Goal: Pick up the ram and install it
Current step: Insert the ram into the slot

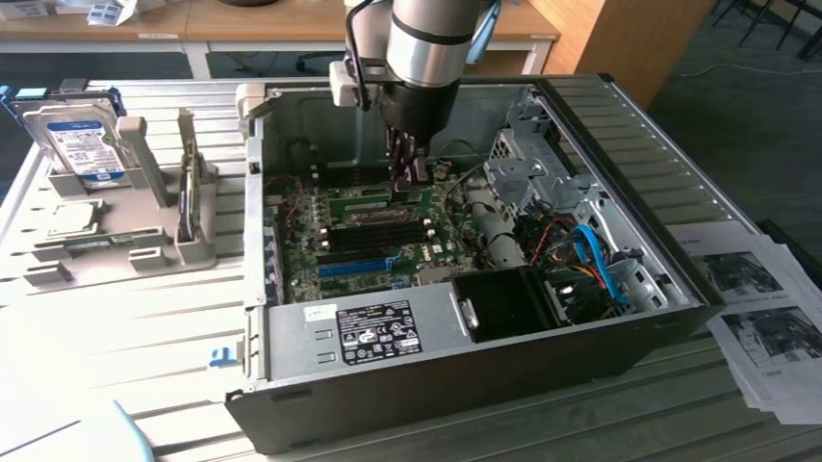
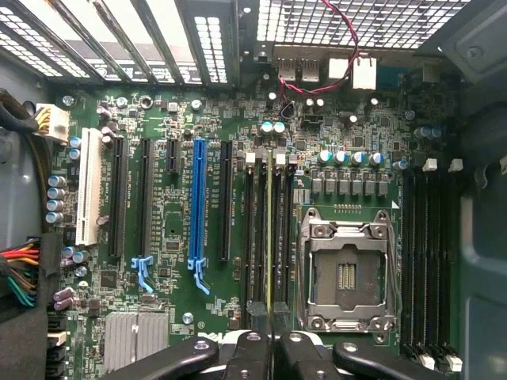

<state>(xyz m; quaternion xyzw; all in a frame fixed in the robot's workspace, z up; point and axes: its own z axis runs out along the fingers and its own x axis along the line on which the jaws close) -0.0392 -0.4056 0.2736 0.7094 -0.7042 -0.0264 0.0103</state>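
Gripper is reaching down inside the open PC case, fingers pinching nearly closed on the ram, which is showing edge-on as a thin strip betw the fingertips. The stick is hanging upright over the black memory slots on the motherboard, betw the blue slot and the CPU socket; can't tell whether it's touching a slot. Hard drive is sitting outside the case, on the grey rack at the exterior view's left
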